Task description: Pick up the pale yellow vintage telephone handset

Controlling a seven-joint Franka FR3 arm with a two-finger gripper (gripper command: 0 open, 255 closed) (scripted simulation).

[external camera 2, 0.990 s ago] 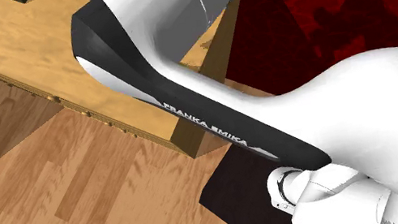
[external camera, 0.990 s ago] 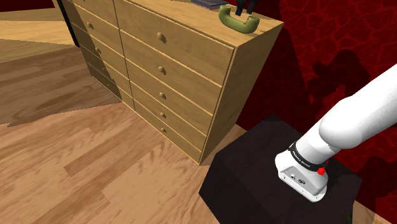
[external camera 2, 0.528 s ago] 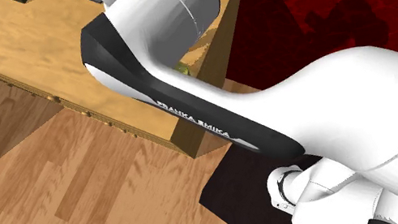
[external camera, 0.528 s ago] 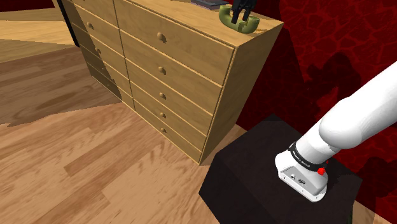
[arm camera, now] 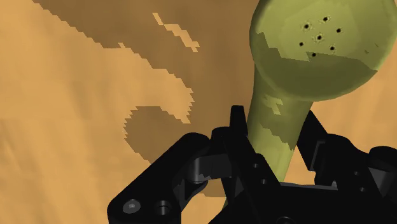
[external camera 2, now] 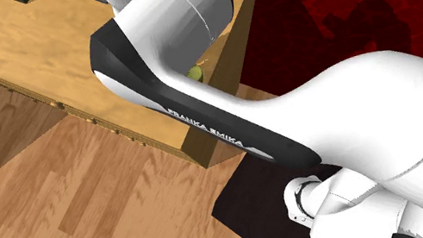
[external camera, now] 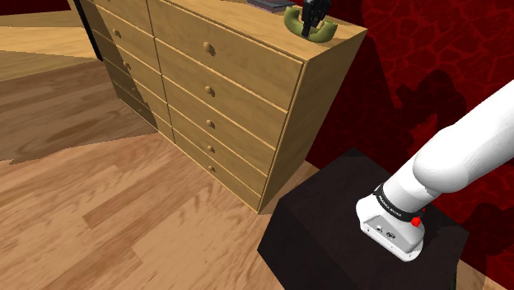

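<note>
The handset (external camera: 327,31) is olive-yellow and curved, and it lies on the wooden dresser top (external camera: 247,25) near the corner at the shoulder view's right. My black gripper (external camera: 310,25) has come down from above onto its middle. In the wrist view the handle runs between my two fingers, and both press its sides. Its round earpiece (arm camera: 318,51), dotted with small holes, sticks out past the gripper (arm camera: 275,130). In the second exterior view a sliver of the handset (external camera 2: 193,74) peeks from under my arm. The gripper is shut on the handset.
The dresser (external camera: 222,91) has several drawers with round knobs and stands on a wood floor (external camera: 123,214). Behind it is a dark red wall (external camera: 412,49). My black stand (external camera: 329,222) sits close to the dresser's side. A dark flat item (external camera: 268,4) lies further back on the top.
The gripper came down from above the handset onto its middle, and the fingers closed in on the handle. The handset has stayed where it lay on the dresser.
</note>
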